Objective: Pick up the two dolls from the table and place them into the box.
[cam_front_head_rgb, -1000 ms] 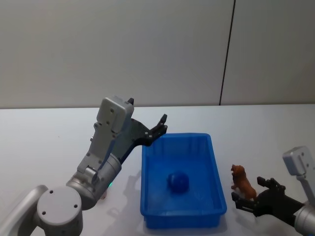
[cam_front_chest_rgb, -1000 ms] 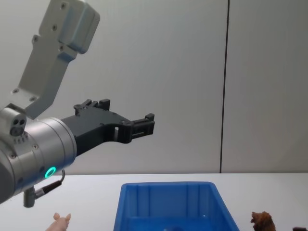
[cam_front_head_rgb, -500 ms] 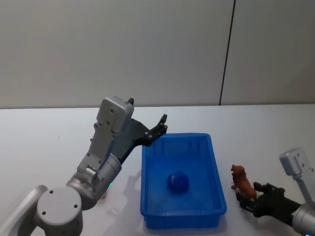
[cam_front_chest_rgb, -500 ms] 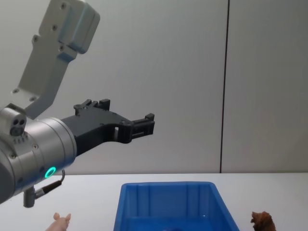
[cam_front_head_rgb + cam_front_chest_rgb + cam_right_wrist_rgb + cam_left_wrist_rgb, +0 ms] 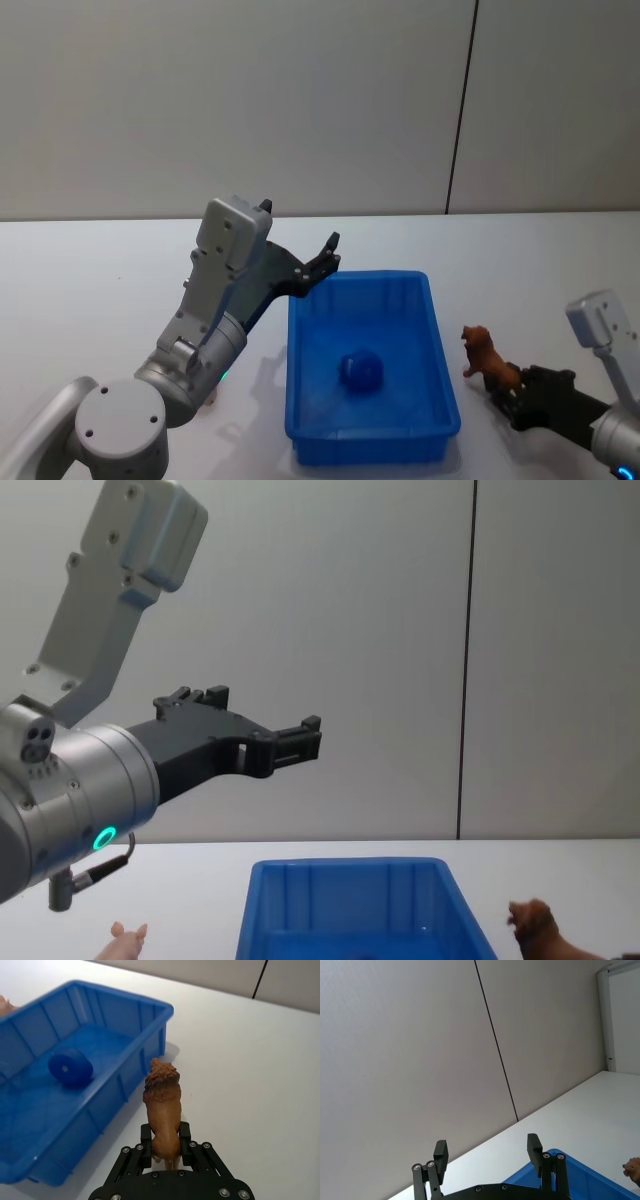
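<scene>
The brown doll (image 5: 482, 353) (image 5: 162, 1095) (image 5: 532, 921) is tilted just right of the blue box (image 5: 440, 340) (image 5: 150, 1010) (image 5: 345, 865), its head toward the box. My right gripper (image 5: 505, 385) (image 5: 165, 1135) is shut on its hind end. The pale pink doll (image 5: 128, 937) (image 5: 4, 1005) lies on the white table (image 5: 100, 270) left of the box, mostly hidden under my left arm in the head view. My left gripper (image 5: 325, 255) (image 5: 487, 1152) (image 5: 298, 742) hangs open and empty, high over the box's far left corner.
A blue round object (image 5: 362, 370) (image 5: 71, 1067) lies on the box floor. The left arm's bulk stands beside the box's left wall. Bare table stretches right of and behind the box, and a grey wall rises at the back.
My right gripper has shut on the brown doll, and the doll has tipped and shifted up and toward the box. The left arm has not moved.
</scene>
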Available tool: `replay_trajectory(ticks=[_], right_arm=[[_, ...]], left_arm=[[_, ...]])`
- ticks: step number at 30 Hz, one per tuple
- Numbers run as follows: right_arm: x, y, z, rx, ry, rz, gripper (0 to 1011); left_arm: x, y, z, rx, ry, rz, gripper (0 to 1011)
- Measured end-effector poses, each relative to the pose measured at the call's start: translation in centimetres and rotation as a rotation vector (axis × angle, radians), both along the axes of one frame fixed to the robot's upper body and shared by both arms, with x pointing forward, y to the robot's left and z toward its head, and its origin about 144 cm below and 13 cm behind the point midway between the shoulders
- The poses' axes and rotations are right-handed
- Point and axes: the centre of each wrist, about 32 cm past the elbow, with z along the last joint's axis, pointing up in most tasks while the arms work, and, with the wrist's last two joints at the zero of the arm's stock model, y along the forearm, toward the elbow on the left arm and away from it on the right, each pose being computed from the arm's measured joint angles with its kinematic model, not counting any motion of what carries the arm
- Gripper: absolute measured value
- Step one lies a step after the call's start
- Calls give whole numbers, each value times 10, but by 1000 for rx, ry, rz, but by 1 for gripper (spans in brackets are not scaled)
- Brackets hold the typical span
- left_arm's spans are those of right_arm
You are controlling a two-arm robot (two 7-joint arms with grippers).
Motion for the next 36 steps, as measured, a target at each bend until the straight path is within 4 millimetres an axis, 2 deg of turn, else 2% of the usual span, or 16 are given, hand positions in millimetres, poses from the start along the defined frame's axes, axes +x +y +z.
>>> replay_trajectory(ticks=[11,21,25,33,36], right_arm=[[4,5,19,16,-108,19,306],[13,16,46,42,-232,78,307],[19,26,57,57,-267,139,306],[27,43,65,70,-263,219,307],[31,52,65,71,-243,248,369]], left_arm=[[0,0,0,0,0,0,1001],[0,0,0,0,0,0,1001],[0,0,0,0,0,0,1001],[0,0,0,0,0,0,1001],[0,0,0,0,0,0,1001]])
